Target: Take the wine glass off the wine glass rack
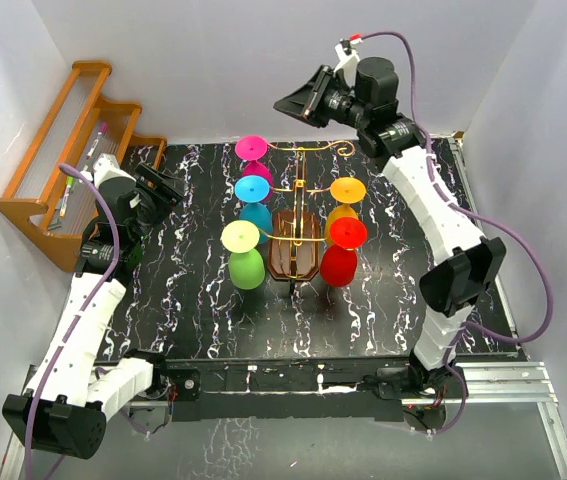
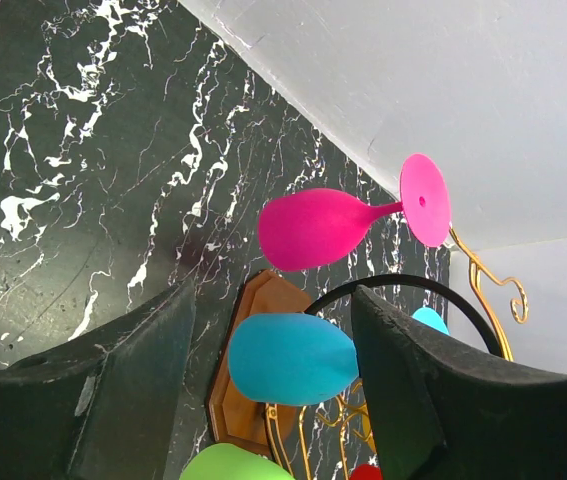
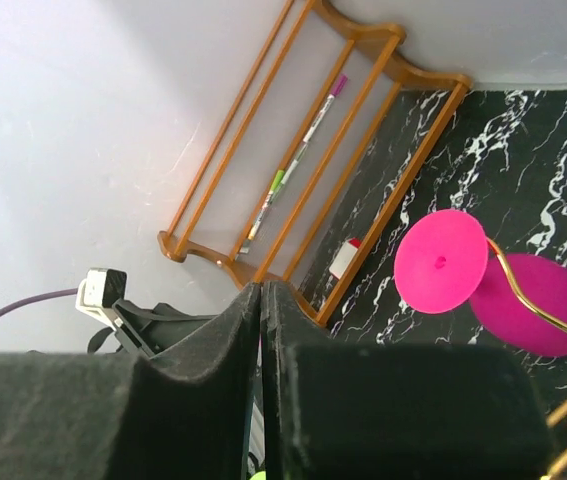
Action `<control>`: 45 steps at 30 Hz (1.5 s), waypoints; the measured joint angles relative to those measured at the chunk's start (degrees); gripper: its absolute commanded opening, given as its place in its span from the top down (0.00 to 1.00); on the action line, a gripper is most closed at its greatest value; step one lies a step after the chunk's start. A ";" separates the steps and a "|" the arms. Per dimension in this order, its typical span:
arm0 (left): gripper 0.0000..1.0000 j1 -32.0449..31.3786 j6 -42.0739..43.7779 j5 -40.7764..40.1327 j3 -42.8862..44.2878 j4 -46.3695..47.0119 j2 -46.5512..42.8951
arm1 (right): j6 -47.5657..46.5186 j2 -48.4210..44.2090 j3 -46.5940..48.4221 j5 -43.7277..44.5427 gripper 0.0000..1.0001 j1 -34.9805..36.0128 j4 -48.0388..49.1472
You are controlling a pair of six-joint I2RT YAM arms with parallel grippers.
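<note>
Your left hand (image 1: 168,188) gapes empty left of the wine glass rack (image 1: 294,262); your right hand (image 1: 288,103) hangs clenched above its far end.

The left gripper (image 2: 275,296) has its black fingers (image 2: 133,380) spread apart. Between them, the blue wine glass (image 2: 291,357) hangs over the brown base of the wine glass rack (image 2: 226,410). The pink wine glass (image 2: 313,228) hangs just beyond, its foot on the gold wire, near the black marble surface's (image 2: 73,160) edge by the wall (image 2: 413,80). A green wine glass (image 2: 233,464) is only partly visible.
</note>
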 measured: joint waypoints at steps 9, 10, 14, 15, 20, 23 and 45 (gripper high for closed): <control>0.39 0.00 0.04 -0.31 0.00 -0.04 0.00 | 1.46 6.45 6.14 0.85 0.75 3.02 -5.27; 0.39 0.00 0.04 -0.28 0.00 -0.04 0.00 | 1.42 7.93 8.61 1.57 0.73 3.08 -6.67; 0.39 0.00 -0.11 -0.31 0.00 -0.04 0.00 | 1.64 10.51 12.70 4.79 0.71 3.17 -11.96; 0.39 0.00 -0.13 -0.28 0.00 -0.07 0.00 | 1.79 10.54 12.70 5.49 0.71 3.15 -13.25; 0.39 0.00 -0.09 -0.35 0.00 -0.17 0.00 | 2.64 10.67 12.70 8.17 0.71 3.28 -17.51; 0.39 0.00 -0.07 -0.48 0.02 -0.61 0.00 | 2.82 11.41 13.49 9.44 0.71 3.41 -18.64; 0.39 0.00 -0.37 -0.72 0.02 -2.80 0.00 | 0.74 15.56 18.14 13.77 0.66 4.85 -27.96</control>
